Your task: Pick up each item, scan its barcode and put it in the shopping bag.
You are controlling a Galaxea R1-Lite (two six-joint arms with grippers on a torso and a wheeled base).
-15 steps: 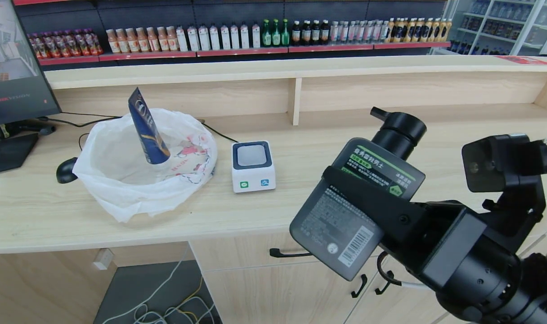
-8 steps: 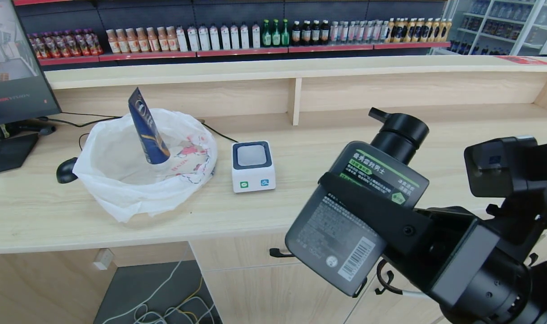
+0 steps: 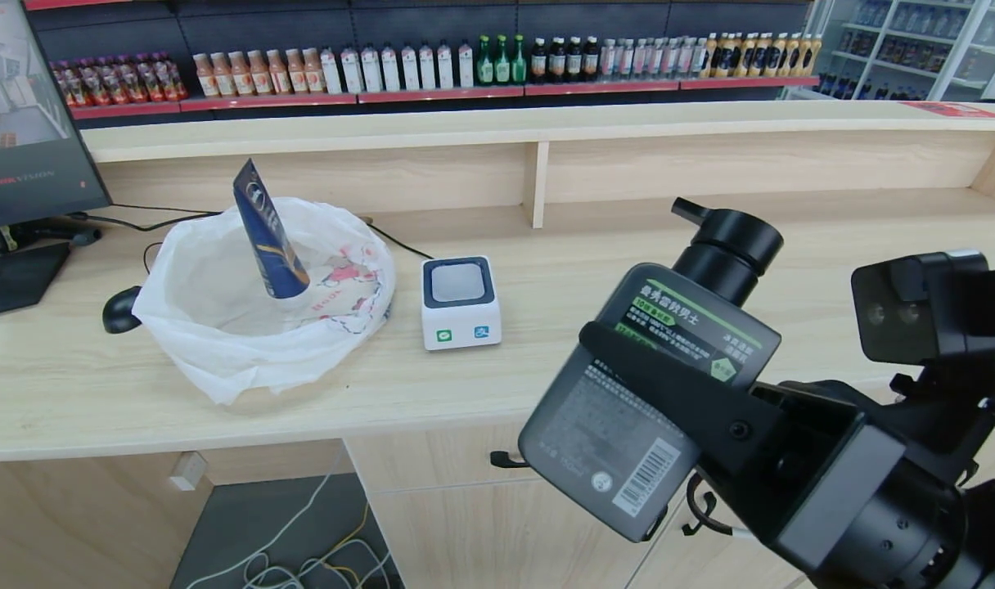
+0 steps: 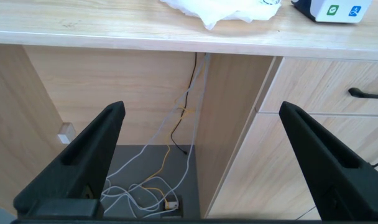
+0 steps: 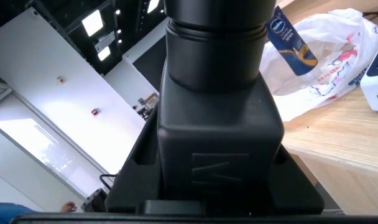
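My right gripper [image 3: 677, 384] is shut on a dark pump bottle [image 3: 628, 425], held in the air in front of the counter at the right, tilted, with its barcode label facing up. The same bottle [image 5: 217, 124] sits between the jaws in the right wrist view. A white scanner box [image 3: 460, 302] stands on the counter to the bottle's left. Further left lies the white shopping bag [image 3: 219, 343], open, with a blue tube [image 3: 267, 233] standing in it. My left gripper [image 4: 198, 162] is open below the counter edge, facing the cabinet front.
A black mouse [image 3: 121, 309] and a monitor [image 3: 23, 123] sit at the counter's left end. Shelves of bottles [image 3: 465, 61] run along the back wall. Cables [image 4: 158, 180] hang and coil in the gap under the counter beside drawers with black handles [image 4: 366, 94].
The bottle in my right gripper has sunk slightly and shifted a little left, and the wrist has turned somewhat. Bag, tube and scanner have not moved.
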